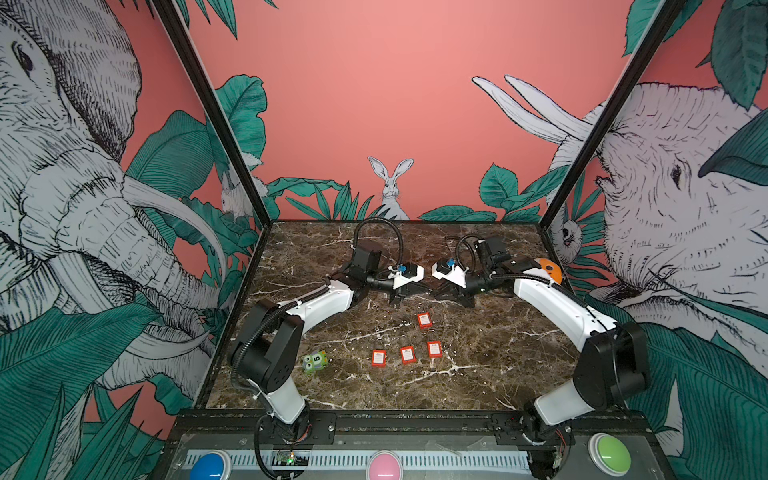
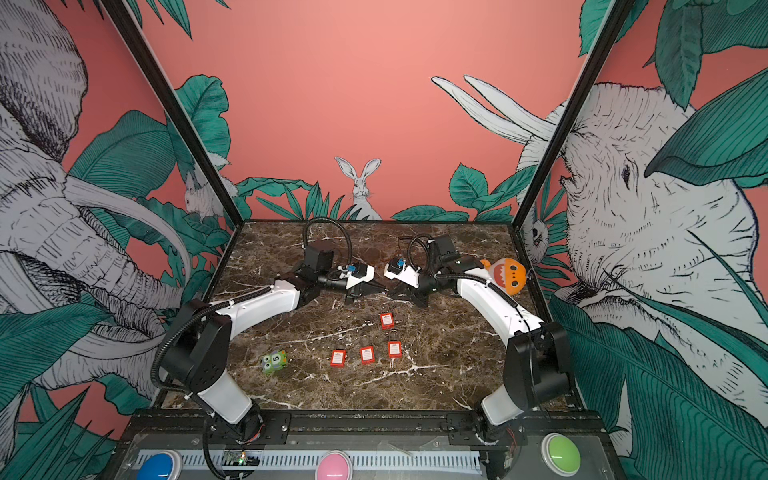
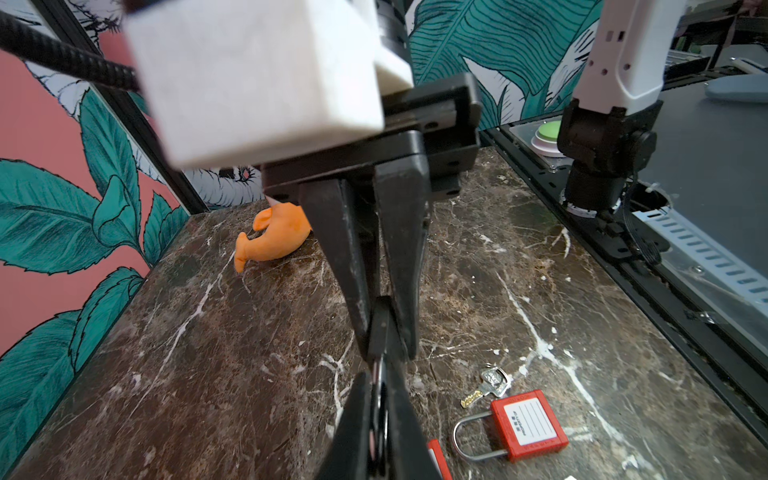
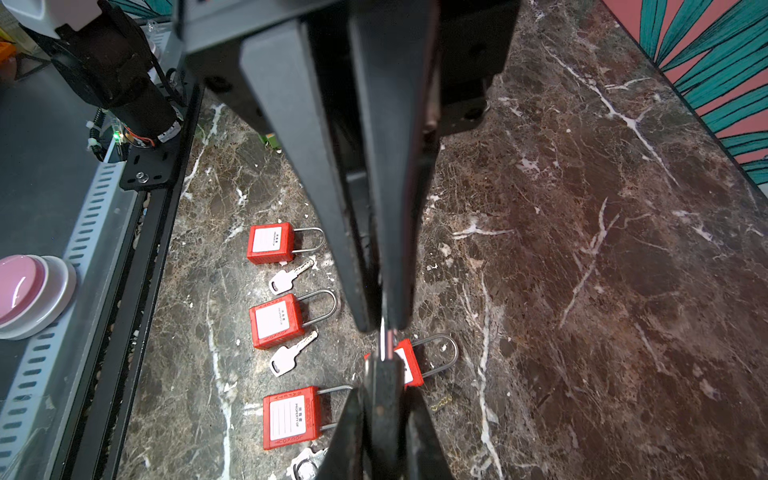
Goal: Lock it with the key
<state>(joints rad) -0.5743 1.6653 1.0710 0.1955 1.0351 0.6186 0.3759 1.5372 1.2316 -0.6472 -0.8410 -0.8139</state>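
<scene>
Handing over the key (image 4: 386,345), seemingly: right gripper (image 4: 384,328) jaws pinch it, left gripper (image 3: 377,376) jaws unclear; next needs red padlock (image 3: 528,424) keyhole alignment.

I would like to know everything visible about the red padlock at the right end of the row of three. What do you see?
The padlock has a red, plastic-looking body with a white label printed with lines, and a silver metal shackle that looks closed. It lies flat, label up, on the marble table, shackle toward the back wall. A small key lies just beside it, apparently not touching.
</scene>
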